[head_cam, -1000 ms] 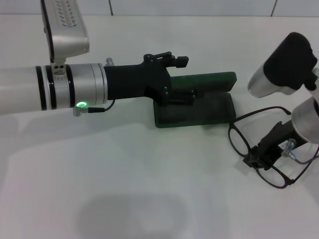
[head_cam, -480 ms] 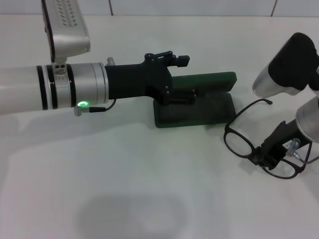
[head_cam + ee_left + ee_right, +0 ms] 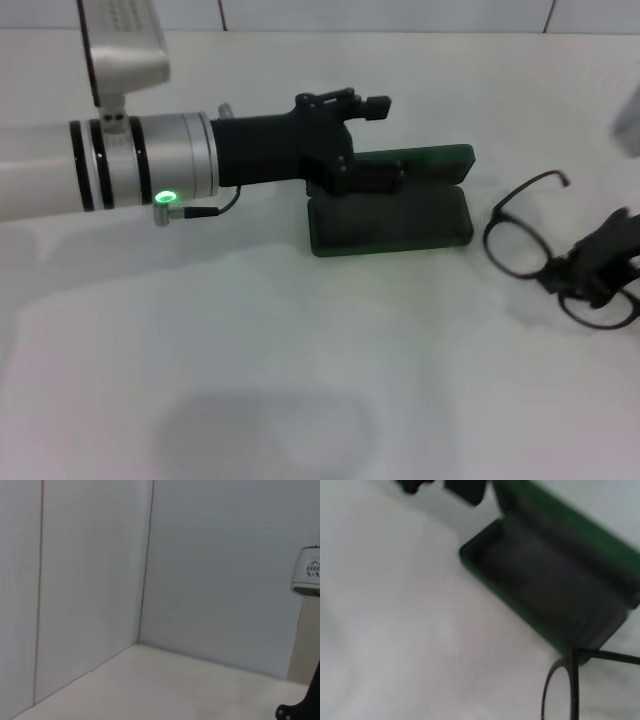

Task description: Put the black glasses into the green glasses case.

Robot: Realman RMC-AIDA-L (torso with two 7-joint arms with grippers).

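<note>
The green glasses case [image 3: 400, 225] lies open in the middle of the white table, its lid [image 3: 430, 160] standing upright at the back. My left gripper [image 3: 372, 181] reaches in from the left and is open near the lid. My right gripper [image 3: 572, 277] is at the far right, shut on the bridge of the black glasses [image 3: 518, 243], to the right of the case. The right wrist view shows the open case [image 3: 545, 595] with its dark lining and one lens rim of the glasses [image 3: 572, 680] just beside its end.
The white table [image 3: 300, 380] runs to a white tiled wall at the back. My long left arm [image 3: 110, 170] lies across the left half above the table. The left wrist view shows mostly wall and table [image 3: 175, 690].
My right gripper has carried the glasses to the right and slightly back, away from the case, and most of the right arm has left the view. My left gripper shifted slightly up and right at the lid.
</note>
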